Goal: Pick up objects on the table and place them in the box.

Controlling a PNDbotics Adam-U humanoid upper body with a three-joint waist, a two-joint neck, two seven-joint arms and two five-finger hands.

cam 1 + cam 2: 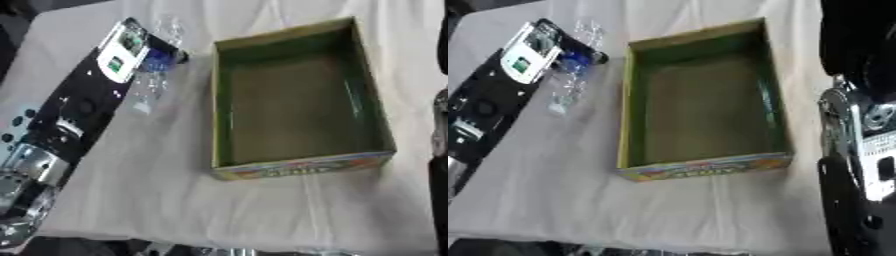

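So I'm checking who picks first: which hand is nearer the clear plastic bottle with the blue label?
Left. The left hand is right at the clear plastic bottle with the blue label, left of the box. The right hand isn't visible; only its arm shows at the right edge.

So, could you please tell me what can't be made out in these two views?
- Left hand: its fingers lie beyond its back, over a clear bottle, so any grip is hidden.
- Right hand: cut off; only the arm shows at the right edge.
- Box front print: blurred.

Likely a lab or test setup: a cloth-covered table (175,200) bearing a cardboard box (297,170) and a clear plastic bottle.
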